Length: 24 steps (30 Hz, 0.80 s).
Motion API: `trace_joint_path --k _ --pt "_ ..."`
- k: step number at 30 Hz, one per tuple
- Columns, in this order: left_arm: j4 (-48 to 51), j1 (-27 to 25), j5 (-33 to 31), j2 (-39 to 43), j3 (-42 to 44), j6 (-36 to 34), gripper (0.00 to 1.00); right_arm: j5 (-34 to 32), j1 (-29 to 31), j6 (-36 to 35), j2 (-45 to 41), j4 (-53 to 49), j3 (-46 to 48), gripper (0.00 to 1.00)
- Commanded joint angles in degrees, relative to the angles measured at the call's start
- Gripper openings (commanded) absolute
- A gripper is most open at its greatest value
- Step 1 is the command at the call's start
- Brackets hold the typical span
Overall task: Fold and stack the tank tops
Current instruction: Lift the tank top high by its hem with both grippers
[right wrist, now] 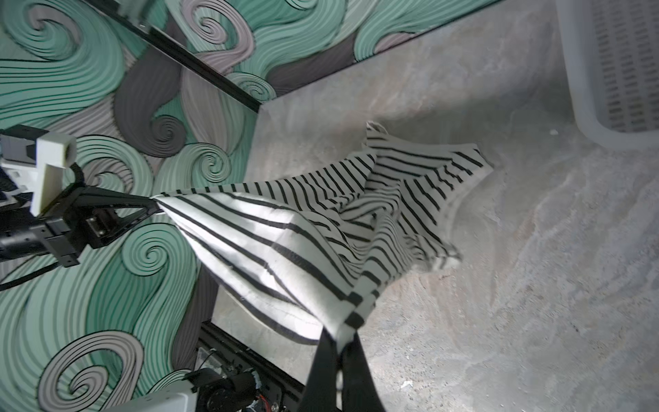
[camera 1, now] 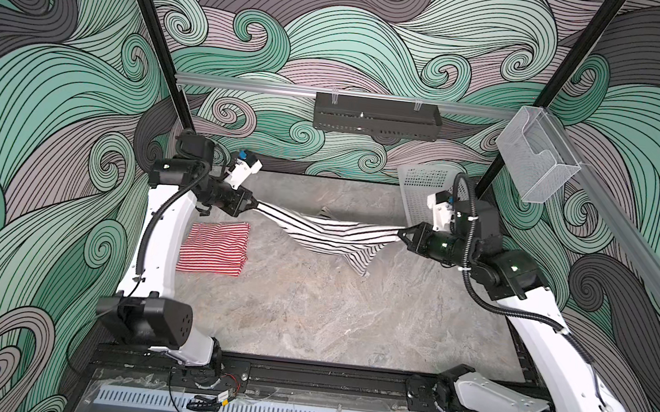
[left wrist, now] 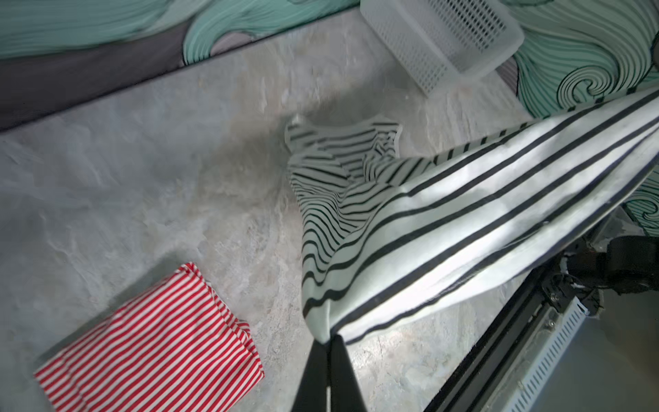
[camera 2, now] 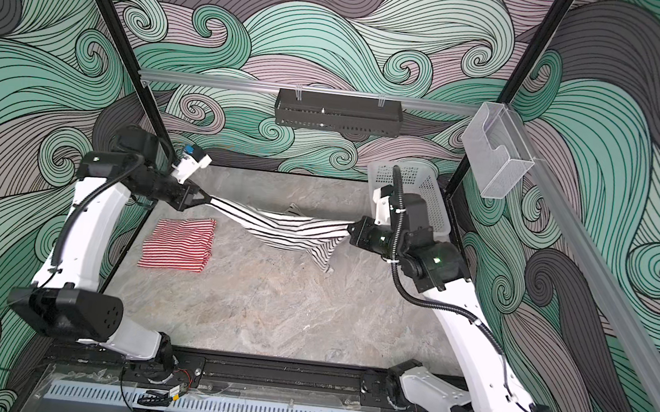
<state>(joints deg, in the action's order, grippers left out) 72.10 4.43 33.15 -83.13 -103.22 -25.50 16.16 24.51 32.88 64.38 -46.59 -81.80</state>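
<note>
White perforated plastic basket: part hidden behind R arm in both top views; cut off by frame edge in R wrist view. Folded red-and-white striped tank top: one end cut off by frame edge, L wrist view.

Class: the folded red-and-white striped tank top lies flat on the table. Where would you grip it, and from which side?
Likely the red-and-white tank top by its edge facing the open table, where stacked layers show: come down from above there, pinching all layers. The left arm crowds the opposite edge.
</note>
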Motion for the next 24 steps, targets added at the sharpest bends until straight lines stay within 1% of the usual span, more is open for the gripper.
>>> trace_joint_path --k 1,7,13,16,19,21,24 --pt "0.5 0.1 -0.3 5.2 -4.4 6.2 0.00 2.0 -0.1 -2.5 -0.3 -5.8 -6.4 0.00" --pt "3.6 0.1 -2.5 7.0 -20.5 10.2 0.00 2.1 -0.1 -4.7 -1.4 -10.3 -22.2 0.00" --pt "1.3 0.2 -6.6 8.4 -30.5 14.8 0.00 1.1 -0.1 -6.8 -0.3 -14.8 -36.8 0.00" --pt "-1.2 0.2 -9.1 8.6 -33.6 16.7 0.00 0.2 -0.1 -7.5 1.7 -16.6 -43.4 0.00" --pt "-2.7 0.1 -9.9 7.1 -35.3 17.9 0.00 -3.7 -0.1 -8.3 5.3 -19.9 -49.4 0.00" --pt "-3.1 0.2 -10.0 5.0 -35.6 18.4 0.00 -5.6 -0.3 -8.6 7.9 -21.1 -51.3 0.00" --pt "-4.0 0.2 -10.6 -0.2 -35.0 18.2 0.00 -4.7 -2.4 -8.6 12.9 -21.0 -52.5 0.00"
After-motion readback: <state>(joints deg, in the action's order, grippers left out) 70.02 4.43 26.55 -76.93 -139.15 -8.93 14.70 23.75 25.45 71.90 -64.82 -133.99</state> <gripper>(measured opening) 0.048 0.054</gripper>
